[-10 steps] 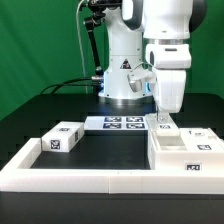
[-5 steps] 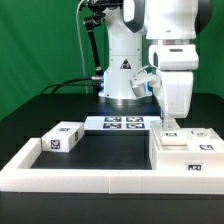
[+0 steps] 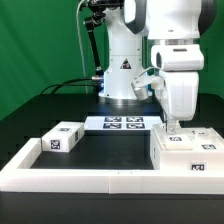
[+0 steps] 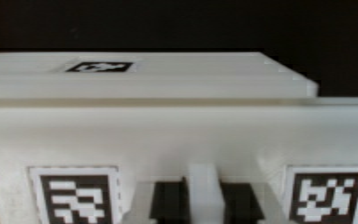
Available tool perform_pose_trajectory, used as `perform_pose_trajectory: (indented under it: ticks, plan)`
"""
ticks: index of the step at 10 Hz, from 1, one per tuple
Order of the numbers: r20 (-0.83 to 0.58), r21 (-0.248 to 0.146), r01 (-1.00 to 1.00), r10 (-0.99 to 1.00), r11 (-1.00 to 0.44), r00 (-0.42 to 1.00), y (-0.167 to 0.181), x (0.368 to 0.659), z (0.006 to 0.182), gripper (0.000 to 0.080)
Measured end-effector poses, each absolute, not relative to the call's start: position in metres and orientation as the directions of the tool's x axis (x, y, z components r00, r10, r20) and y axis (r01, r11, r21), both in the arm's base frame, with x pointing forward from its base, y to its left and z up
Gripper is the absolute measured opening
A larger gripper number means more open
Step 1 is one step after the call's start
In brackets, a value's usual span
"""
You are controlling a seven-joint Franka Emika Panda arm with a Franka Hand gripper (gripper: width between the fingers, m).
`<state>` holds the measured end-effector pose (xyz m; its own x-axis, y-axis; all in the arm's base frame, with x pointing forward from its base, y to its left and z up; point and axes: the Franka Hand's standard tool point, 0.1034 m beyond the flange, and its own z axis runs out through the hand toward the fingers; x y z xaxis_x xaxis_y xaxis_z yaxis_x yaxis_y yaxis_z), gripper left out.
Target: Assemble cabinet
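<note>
Assembly barely begun: block (image 3: 60, 140) apart on counter (image 3: 100, 158); tool (image 3: 178, 124) low over shell (image 3: 185, 158), nearly together, holding something.

White cabinet shell (image 3: 185, 155) and small white block (image 3: 62, 133) carry black-and-white tags (image 3: 57, 146); table (image 3: 105, 155) black.
</note>
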<state>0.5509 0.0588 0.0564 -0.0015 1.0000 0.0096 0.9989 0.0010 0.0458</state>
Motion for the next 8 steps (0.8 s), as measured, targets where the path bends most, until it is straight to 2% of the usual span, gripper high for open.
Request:
perform_pose_trajectory:
  ticks: [4, 8]
  plan:
    - [0.02, 0.071, 0.997, 0.999, -0.041, 0.04, 0.06, 0.577, 0.057, 0.0074]
    - [0.012, 0.049, 0.998, 0.999, -0.039, 0.038, 0.06, 0.58, 0.056, 0.0075]
